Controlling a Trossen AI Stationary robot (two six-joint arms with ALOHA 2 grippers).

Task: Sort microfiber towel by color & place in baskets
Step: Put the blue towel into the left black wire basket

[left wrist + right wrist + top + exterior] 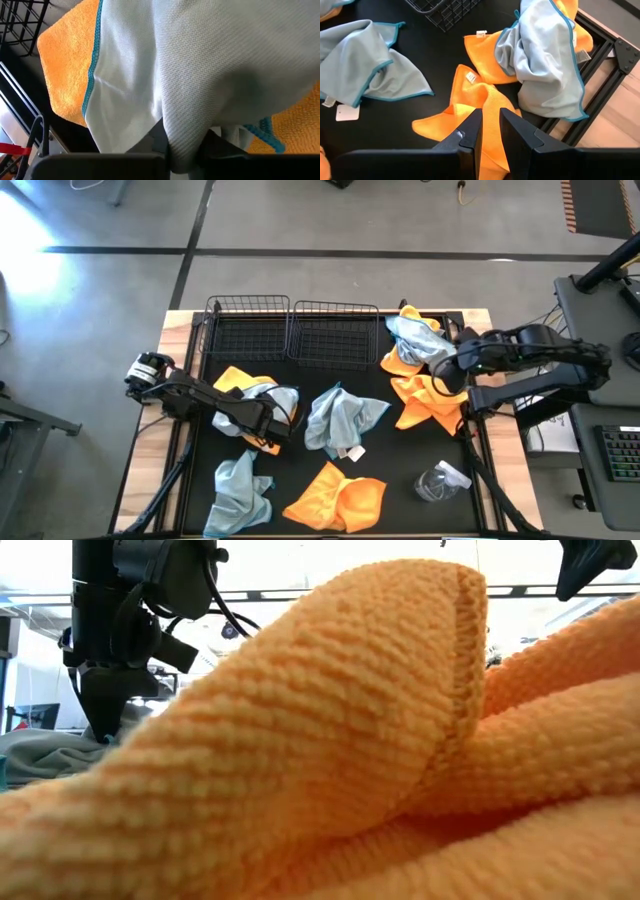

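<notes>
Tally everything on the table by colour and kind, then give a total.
Orange towels: 4
Pale blue towels: 4
Black wire baskets: 2
Clear spray bottle: 1
Total: 11

Bright orange towels: one at front centre [337,498], one at right [428,402], one at left [238,380] under a pale cloth. Orange with looped, ribbed weave filling the low view [330,740]. Pale blue-grey towels with teal stitched edging: centre [340,418], front left [238,492], back right [418,340], and one in the left wrist view [210,70] showing fine twill weave. White tags on centre cloth [353,452] and on the orange one in the right wrist view [471,77]. Black wire-mesh baskets [290,330], grid pattern. Counter [150,450] light wood at the edges, black mat [400,470] over the middle. Clear spray bottle [440,482]. Dark end effector fingers [520,135], black arms [200,395].
</notes>
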